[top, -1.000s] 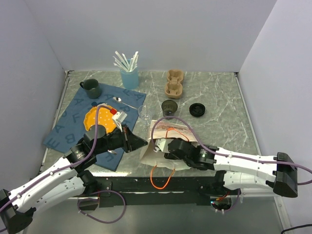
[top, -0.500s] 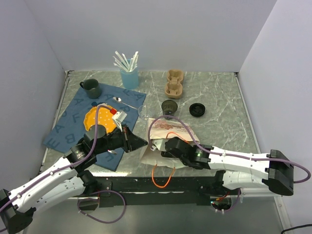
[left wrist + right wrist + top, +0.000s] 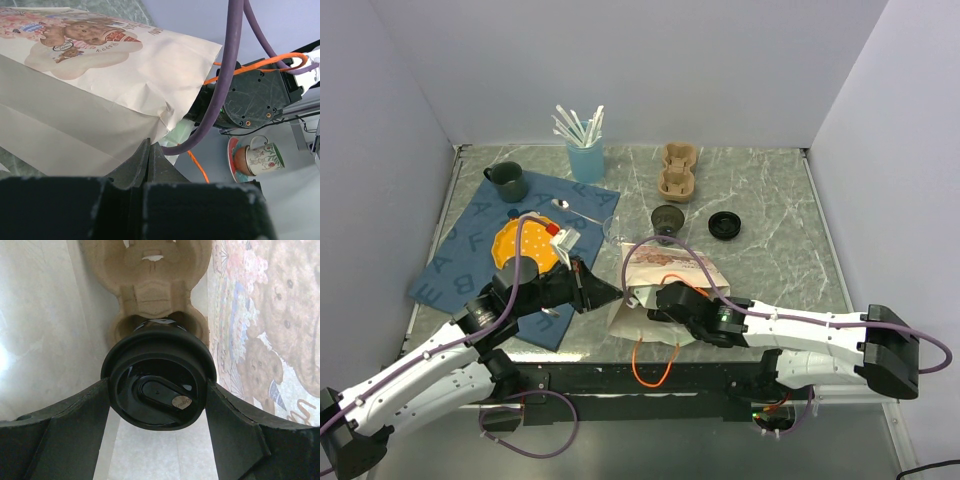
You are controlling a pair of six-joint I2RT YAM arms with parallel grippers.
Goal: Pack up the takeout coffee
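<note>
Two arms met at the paper bag (image 3: 672,272), which lay at 6 o'clock on the table (image 3: 770,200). Right gripper (image 3: 158,390) was inside it, clamped on the takeout coffee (image 3: 160,382), which sat in a cardboard carrier (image 3: 145,285). Only the right wrist view showed that; from above the bag hid the cup. Left gripper (image 3: 149,156) had its tips together at the bag's mouth; couldn't tell if paper was pinched. At the bag's 12: open dark cup (image 3: 667,218). 1 o'clock: loose lid (image 3: 723,225). 11: clear glass (image 3: 617,232).
</note>
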